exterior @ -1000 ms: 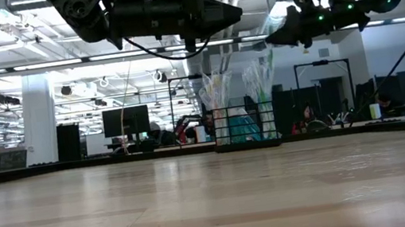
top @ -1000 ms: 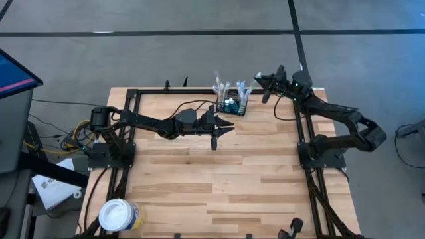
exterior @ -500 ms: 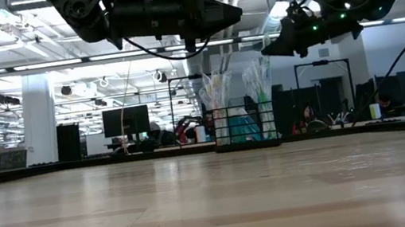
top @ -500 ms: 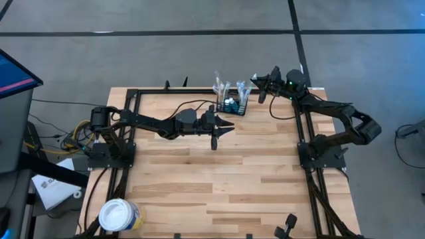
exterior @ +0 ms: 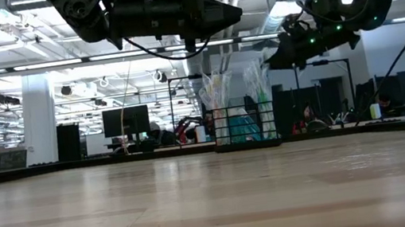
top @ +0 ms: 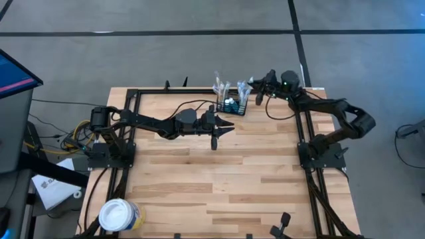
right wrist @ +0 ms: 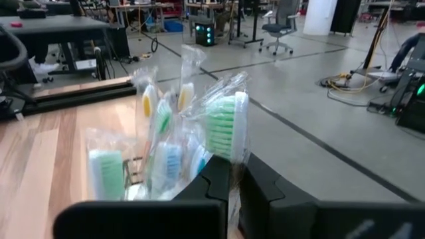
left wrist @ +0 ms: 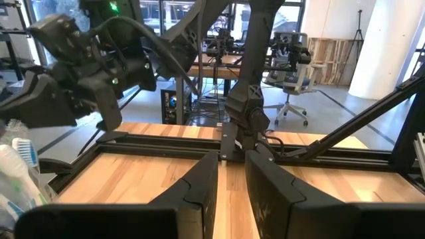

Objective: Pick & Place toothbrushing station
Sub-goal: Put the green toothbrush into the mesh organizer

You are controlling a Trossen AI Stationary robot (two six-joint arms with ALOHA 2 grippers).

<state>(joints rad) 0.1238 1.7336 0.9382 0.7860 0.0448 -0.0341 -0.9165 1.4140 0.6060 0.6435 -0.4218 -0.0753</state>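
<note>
Even overhead light (bg blurry)

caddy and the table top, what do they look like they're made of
The small black wire-mesh caddy looks like dark coated metal wire: thin open grid walls. The pale wooden table top looks like jointed, matte butcher-block planks, with visible grain and strip seams.

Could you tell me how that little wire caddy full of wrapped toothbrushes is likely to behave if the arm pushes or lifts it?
The caddy looks like thin open mesh, so it is probably light and would slide on the smooth table. The wrapped toothbrushes stand well above its rim, so it may be top-heavy and tip if nudged high up. Their crinkly plastic sleeves likely give a slippery, yielding grip.
</note>
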